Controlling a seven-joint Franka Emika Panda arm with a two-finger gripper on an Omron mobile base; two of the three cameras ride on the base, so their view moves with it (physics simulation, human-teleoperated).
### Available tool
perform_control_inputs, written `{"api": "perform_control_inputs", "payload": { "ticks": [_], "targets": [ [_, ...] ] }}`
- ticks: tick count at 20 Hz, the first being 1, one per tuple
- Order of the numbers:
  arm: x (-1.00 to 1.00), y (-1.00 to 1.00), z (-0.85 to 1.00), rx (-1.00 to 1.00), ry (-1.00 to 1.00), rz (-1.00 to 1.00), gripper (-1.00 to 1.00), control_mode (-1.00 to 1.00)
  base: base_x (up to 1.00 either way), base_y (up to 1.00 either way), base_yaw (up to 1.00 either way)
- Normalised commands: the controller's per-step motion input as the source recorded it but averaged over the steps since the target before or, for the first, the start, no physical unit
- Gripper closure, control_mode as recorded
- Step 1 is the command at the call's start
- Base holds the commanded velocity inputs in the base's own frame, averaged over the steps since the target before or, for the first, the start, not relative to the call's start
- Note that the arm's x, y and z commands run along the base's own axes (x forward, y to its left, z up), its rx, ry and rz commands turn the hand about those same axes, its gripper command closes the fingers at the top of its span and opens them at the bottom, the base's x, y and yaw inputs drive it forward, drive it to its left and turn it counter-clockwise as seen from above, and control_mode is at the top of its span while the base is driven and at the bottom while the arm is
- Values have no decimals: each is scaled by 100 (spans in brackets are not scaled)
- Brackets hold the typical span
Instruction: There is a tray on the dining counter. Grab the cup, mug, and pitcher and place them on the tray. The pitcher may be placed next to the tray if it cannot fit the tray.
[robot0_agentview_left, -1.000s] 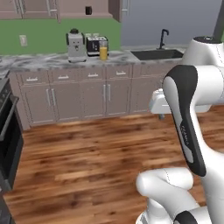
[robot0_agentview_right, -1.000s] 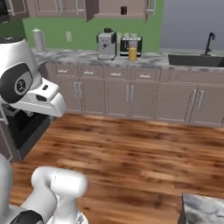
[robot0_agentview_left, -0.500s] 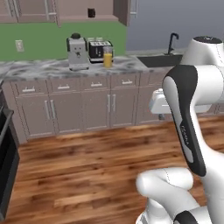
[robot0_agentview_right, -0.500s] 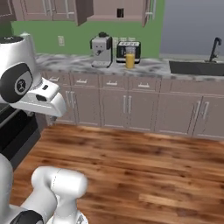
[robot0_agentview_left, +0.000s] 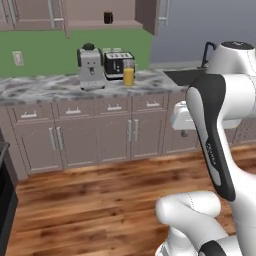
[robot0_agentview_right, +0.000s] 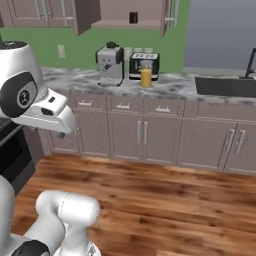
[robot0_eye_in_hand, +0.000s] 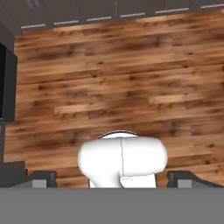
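The gripper (robot0_eye_in_hand: 112, 178) is pointed straight down at a wooden floor (robot0_eye_in_hand: 131, 87), its two finger tips (robot0_eye_in_hand: 41, 178) set wide apart at the bottom corners of the hand view, with nothing held between them. Below it, bare planks are seen, edged by a row of cabinet fronts (robot0_eye_in_hand: 109, 11) at the far side and a dark oven (robot0_eye_in_hand: 6, 83) to one side.

Well ahead of the gripper, across the open floor, the pitcher (robot0_agentview_left: 129, 76) is seen as a yellow-orange vessel standing upright on a marbled countertop (robot0_agentview_left: 55, 87) over brown cabinets (robot0_agentview_left: 95, 132). Just beside it a silver coffee machine (robot0_agentview_left: 90, 66) and a dark toaster (robot0_agentview_left: 117, 64) are placed, the toaster close behind it. A sink (robot0_agentview_right: 225, 86) with a dark tap is set further along the same countertop.
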Motion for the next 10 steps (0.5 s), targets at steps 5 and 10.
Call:
{"api": "perform_control_inputs", "payload": {
  "ticks": [5, 10],
  "targets": [
    [0, 0, 0, 0, 0, 0, -100, 100, 81, 0, 0],
    [0, 0, 0, 0, 0, 0, -100, 100, 79, 0, 0]
  ]
}}
